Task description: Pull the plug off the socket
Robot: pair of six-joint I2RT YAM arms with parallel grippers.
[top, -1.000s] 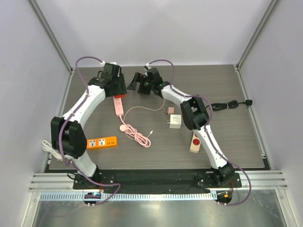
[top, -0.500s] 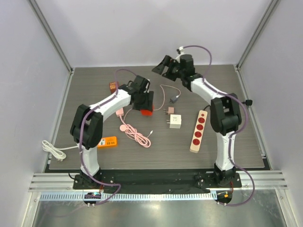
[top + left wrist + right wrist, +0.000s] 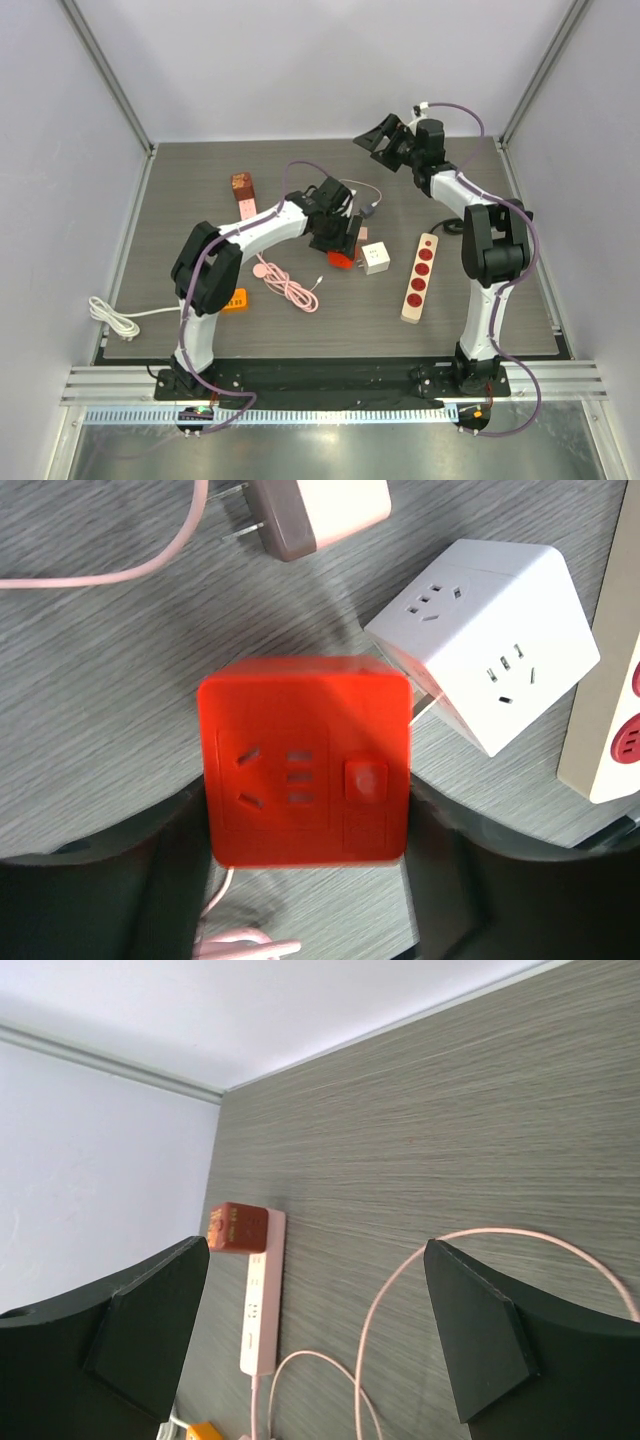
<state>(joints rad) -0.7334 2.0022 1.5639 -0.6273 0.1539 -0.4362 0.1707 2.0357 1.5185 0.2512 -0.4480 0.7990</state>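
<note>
**Plug cube [image 3: 305, 760] held clear of every strip; only the put-down looks left**

Centre of the table, seen from above: my left gripper [image 3: 338, 243] has its jaws clamped on the two sides of the red plug cube. It appears to hold the cube just off the wood, with a shadow beneath it. In the left wrist view the cube fills the middle of the frame. Its face of holes and its button point at the lens, and whatever pins it has are on the hidden side.

Nothing is joined to the cube. The white cube [image 3: 480, 640] sits just beside it at upper right, apart from it. A brown charger [image 3: 310, 515] lies at the top edge with its prongs bare. The red-button strip [image 3: 420, 275] is off to the right.

My right gripper [image 3: 315, 1310] hangs high near the back wall, upper right of centre in the overhead view, with its jaws spread wide on nothing. Past its fingers I can see the pink strip [image 3: 262, 1300] with a brown cube [image 3: 238, 1228] sitting on its far end.

I judge the pulling itself done, since the piece in my left jaws is free of any socket. Setting it down and letting go are what is left. I cannot tell whether the brown cube on the pink strip also counts.
</note>
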